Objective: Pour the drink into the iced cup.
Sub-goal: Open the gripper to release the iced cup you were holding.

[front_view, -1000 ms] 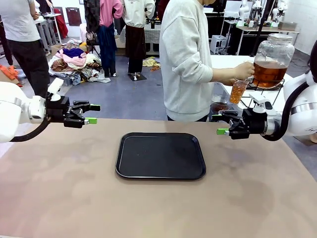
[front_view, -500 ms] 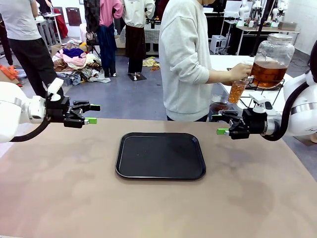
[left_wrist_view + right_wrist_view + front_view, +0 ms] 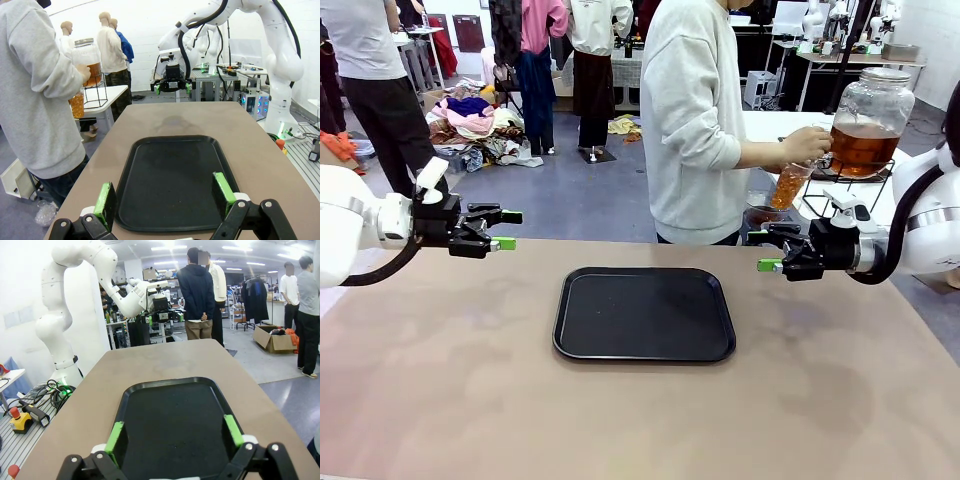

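Amber drink (image 3: 863, 148) is sitting in the lower half of the glass dispenser jar (image 3: 872, 118), which is standing on a wire stand on a side table beyond the far right corner of the worktop (image 3: 640, 400). The person's hand (image 3: 807, 145) is holding the iced cup (image 3: 788, 186) just beside the jar's spigot; compared with a second ago, the cup is sitting slightly farther from the jar and more tilted, its amber fill already high, so filling is judged to be nearly done. Both arms are staying level on either side of the black tray (image 3: 644, 313), which is lying bare at the middle of the worktop: the left end effector (image 3: 506, 229) and the right end effector (image 3: 759, 251) are both standing wide and holding nothing. From the left wrist view, the jar and cup are appearing beyond the tray's left edge, past the person's sleeve; the right wrist view is instead offering the tray between green pads (image 3: 114, 436) and distant onlookers.
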`<state>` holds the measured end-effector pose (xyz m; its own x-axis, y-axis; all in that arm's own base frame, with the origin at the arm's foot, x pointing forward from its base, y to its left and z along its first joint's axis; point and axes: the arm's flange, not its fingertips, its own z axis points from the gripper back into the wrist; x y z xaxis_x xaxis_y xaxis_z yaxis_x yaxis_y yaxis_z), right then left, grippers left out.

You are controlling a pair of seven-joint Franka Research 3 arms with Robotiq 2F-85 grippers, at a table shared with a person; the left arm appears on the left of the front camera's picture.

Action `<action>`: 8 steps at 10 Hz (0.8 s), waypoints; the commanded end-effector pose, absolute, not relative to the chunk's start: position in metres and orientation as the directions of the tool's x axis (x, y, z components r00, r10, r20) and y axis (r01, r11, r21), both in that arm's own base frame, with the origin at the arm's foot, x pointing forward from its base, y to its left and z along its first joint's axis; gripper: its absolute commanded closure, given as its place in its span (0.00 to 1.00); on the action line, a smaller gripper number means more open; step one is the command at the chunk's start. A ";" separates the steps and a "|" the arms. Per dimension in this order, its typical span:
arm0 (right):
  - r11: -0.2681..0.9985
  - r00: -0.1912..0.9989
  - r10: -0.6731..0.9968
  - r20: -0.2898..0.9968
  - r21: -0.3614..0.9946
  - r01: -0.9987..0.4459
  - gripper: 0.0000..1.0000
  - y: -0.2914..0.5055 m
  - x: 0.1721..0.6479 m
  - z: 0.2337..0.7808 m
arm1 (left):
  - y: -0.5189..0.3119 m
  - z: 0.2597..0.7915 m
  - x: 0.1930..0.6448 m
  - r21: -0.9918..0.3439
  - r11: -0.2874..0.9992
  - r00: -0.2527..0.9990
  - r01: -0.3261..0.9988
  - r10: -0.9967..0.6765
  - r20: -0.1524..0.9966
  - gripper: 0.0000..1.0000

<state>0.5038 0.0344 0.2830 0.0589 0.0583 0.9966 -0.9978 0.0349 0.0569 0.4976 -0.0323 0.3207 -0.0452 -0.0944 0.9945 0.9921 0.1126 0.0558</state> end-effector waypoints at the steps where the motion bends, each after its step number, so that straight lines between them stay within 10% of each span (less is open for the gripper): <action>1: 0.039 0.056 0.063 0.996 0.054 -0.998 0.00 0.037 0.506 0.285 | -0.033 0.322 0.498 0.058 0.120 -0.048 0.991 -0.087 0.995 0.00; 8: 0.039 0.056 0.063 0.996 0.054 -0.998 0.00 0.037 0.506 0.285 | -0.033 0.322 0.498 0.058 0.120 -0.048 0.991 -0.087 0.995 0.00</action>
